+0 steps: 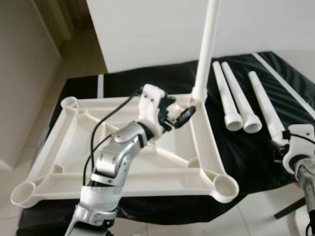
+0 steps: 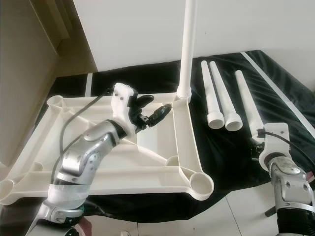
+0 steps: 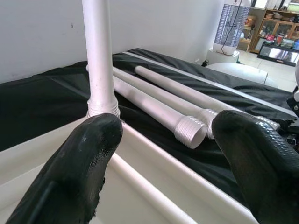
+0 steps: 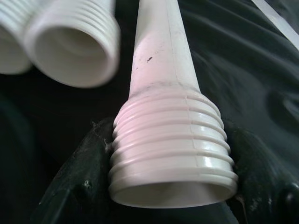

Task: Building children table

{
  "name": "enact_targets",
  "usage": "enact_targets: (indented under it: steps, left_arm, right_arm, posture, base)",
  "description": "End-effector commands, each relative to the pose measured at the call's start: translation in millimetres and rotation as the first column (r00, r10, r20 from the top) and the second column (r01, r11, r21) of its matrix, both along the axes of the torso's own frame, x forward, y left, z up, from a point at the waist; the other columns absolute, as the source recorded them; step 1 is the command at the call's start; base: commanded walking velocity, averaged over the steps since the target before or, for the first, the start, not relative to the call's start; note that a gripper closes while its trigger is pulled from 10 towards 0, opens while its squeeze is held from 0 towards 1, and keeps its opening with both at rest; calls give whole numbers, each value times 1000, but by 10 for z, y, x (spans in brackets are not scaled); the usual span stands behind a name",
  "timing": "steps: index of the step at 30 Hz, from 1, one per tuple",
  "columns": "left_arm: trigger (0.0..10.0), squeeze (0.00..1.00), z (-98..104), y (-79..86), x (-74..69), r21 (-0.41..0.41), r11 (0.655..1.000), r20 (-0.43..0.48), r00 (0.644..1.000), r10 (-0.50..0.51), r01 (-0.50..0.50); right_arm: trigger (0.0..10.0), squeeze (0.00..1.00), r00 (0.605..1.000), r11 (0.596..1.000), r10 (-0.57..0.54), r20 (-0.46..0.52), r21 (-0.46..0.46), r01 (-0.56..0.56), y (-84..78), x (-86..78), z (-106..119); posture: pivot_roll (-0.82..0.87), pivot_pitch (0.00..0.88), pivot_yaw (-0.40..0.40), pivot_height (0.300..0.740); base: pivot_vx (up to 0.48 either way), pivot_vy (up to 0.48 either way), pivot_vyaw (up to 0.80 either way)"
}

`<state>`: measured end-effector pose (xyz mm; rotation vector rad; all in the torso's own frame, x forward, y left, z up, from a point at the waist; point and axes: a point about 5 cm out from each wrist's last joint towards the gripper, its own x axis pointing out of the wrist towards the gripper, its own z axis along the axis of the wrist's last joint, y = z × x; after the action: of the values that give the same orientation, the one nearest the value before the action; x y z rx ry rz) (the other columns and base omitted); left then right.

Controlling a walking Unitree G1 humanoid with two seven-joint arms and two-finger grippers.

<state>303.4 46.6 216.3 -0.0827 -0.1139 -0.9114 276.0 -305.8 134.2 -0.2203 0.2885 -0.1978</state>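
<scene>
The white table top (image 1: 74,142) is laid upside down on a black cloth (image 1: 246,147), ribs and corner sockets facing up. One white leg (image 1: 206,49) is seen standing upright in the far corner socket, just beyond the left pincer (image 1: 178,114). The left pincer is held above the inverted top near that corner, its black fingers (image 3: 88,163) spread wide with nothing between them; the standing leg's base is seen just ahead of the fingers in the left wrist view.

Three loose legs are laid side by side on the cloth, between the two pincers and beside the table top's edge, threaded ends toward the robot. The nearest loose leg (image 2: 248,105) is found at the right pincer (image 2: 258,142): in the right wrist view its threaded end (image 4: 173,149) is flanked closely on both sides by the black fingers, which appear closed against it. The other two loose legs (image 2: 219,96) are lying just beside it, touching each other at their threaded ends.
</scene>
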Motion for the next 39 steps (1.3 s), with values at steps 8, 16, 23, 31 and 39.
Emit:
enact_targets:
  steps: [8,16,23,31,39]
  left_arm:
    - [10000,0,16,-8,7,25,1000,17,1000,8,-8]
    - [10000,0,27,-26,5,33,999,23,1000,-11,10]
    - [10000,0,34,-25,7,36,999,27,1000,-10,9]
    - [10000,0,35,-21,0,37,999,27,1000,-8,7]
    - [10000,0,29,3,-8,34,999,29,1000,6,-7]
  right_arm:
    - [10000,0,992,999,35,122,-26,-32,70,59,151]
    - [10000,0,945,983,184,271,-24,-185,372,188,421]
    - [10000,0,923,968,244,299,-16,-251,551,266,469]
    - [10000,0,890,927,347,295,36,-373,929,398,406]
    - [10000,0,901,908,391,186,84,-411,1089,364,138]
  posture:
    - [-100,8,76,740]
    - [-99,0,83,740]
    - [-93,0,83,740]
    - [-81,0,75,740]
    - [-70,0,63,740]
  base:
    - [0,0,0]
    - [0,0,0]
    - [0,0,0]
    - [0,0,0]
    - [0,0,0]
